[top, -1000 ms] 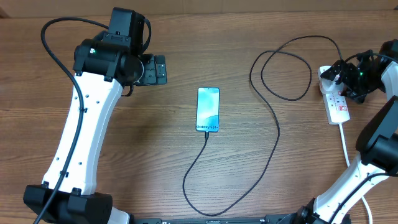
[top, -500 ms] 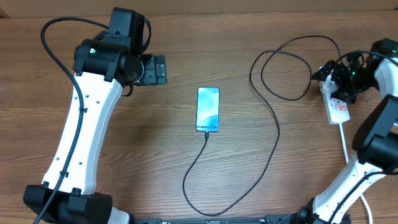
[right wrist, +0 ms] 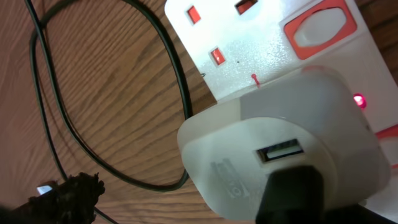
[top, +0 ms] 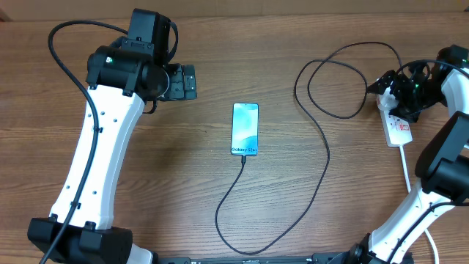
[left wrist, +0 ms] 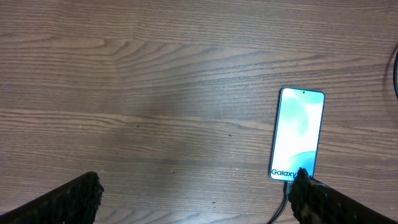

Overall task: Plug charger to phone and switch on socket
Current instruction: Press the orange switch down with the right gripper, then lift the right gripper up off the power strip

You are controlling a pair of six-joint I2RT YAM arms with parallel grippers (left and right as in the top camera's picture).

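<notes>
Currently the right gripper (top: 396, 89), fingers apart, is hovering over the socket (top: 399, 129); the phone (top: 245, 129), charger (top: 326, 154) attached, is lying well away from the socket, nearer the spread-open left gripper (top: 183, 82). Pressing off-target is risking shoving the socket instead of flipping its switch.

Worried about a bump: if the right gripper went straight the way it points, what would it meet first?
Likely the white plug block seated on the power strip, just ahead of its jaws; depth unclear.

The table (top: 220, 73) is showing matt wood grain; the socket (right wrist: 261, 50) is gleaming, glossy plastic; the phone (left wrist: 297, 134) is shining smooth.
</notes>
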